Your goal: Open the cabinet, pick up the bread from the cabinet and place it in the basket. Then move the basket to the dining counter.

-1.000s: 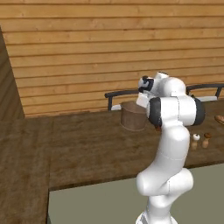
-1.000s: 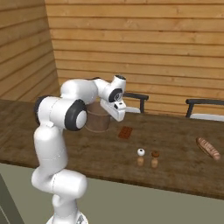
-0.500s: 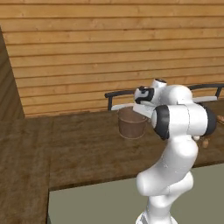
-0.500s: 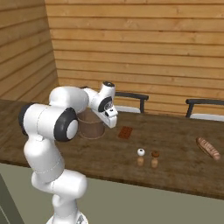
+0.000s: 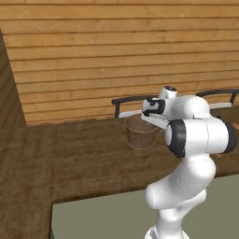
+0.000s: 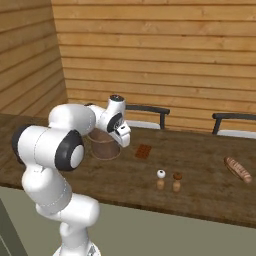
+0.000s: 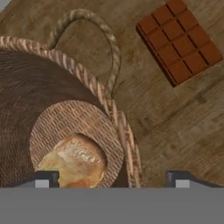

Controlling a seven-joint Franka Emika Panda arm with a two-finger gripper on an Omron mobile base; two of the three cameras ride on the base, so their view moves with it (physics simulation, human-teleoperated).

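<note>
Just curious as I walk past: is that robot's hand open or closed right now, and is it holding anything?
Hand: open, holding nothing. One fingertip is over the inside of the basket, the other outside its rim; the bread lies in the basket.

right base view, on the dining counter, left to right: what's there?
basket → chocolate bar → white-topped shaker → brown-topped shaker → long loaf. All rest on the dining counter. The gripper overlaps the basket's right rim, so it's left out of the order.
</note>
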